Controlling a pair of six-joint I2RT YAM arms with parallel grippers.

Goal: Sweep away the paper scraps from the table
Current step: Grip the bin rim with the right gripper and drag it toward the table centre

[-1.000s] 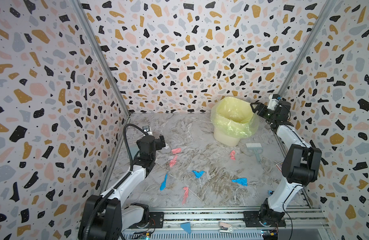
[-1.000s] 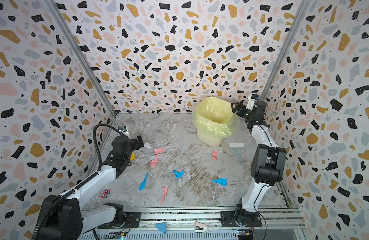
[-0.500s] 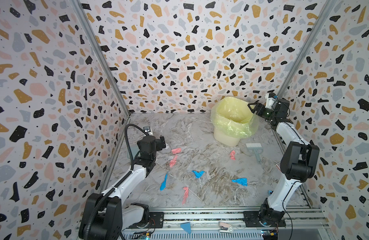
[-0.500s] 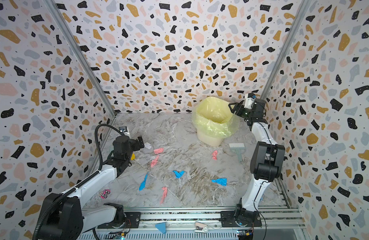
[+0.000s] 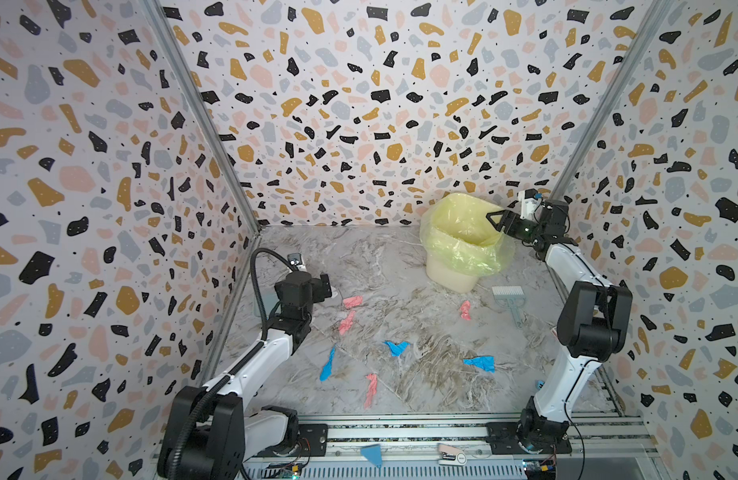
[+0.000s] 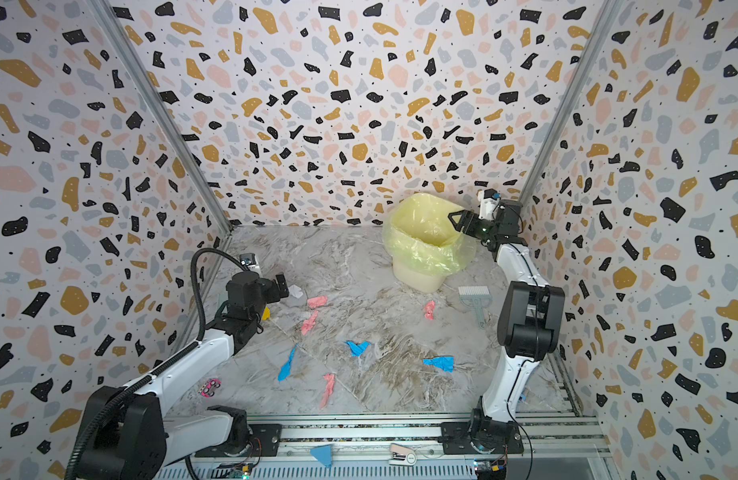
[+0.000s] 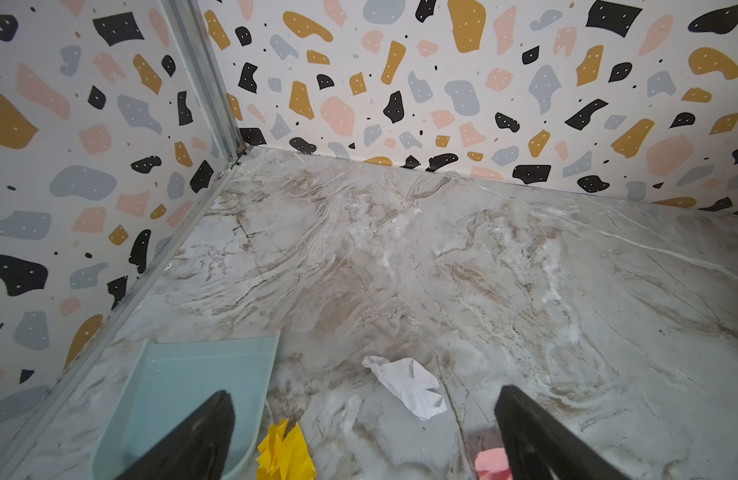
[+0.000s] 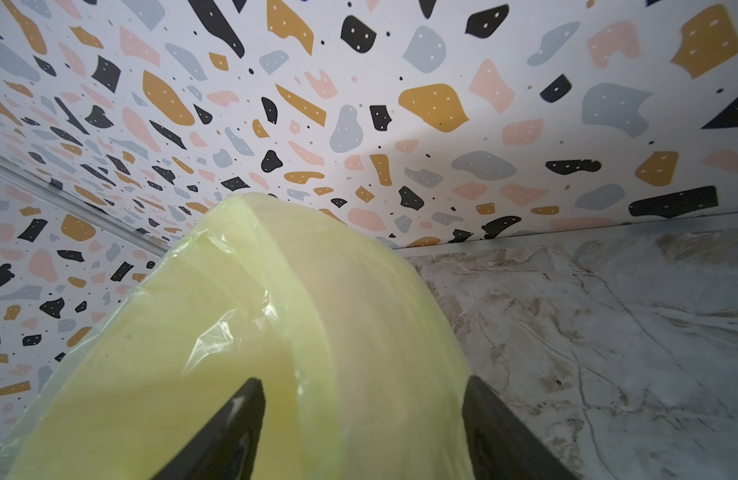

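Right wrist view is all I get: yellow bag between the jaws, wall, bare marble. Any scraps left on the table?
Observer: Yes. In both top views four pink and three blue paper scraps lie across the middle of the table.
Operator: Sweeping tool?
Observer: The brush lies flat on the table just right of the bin, in no gripper.
Operator: Other arm?
Observer: The left gripper is open at the table's left side, with a white scrap on the marble just ahead of it.

Stereo pair high above table (image 5: 400,270)
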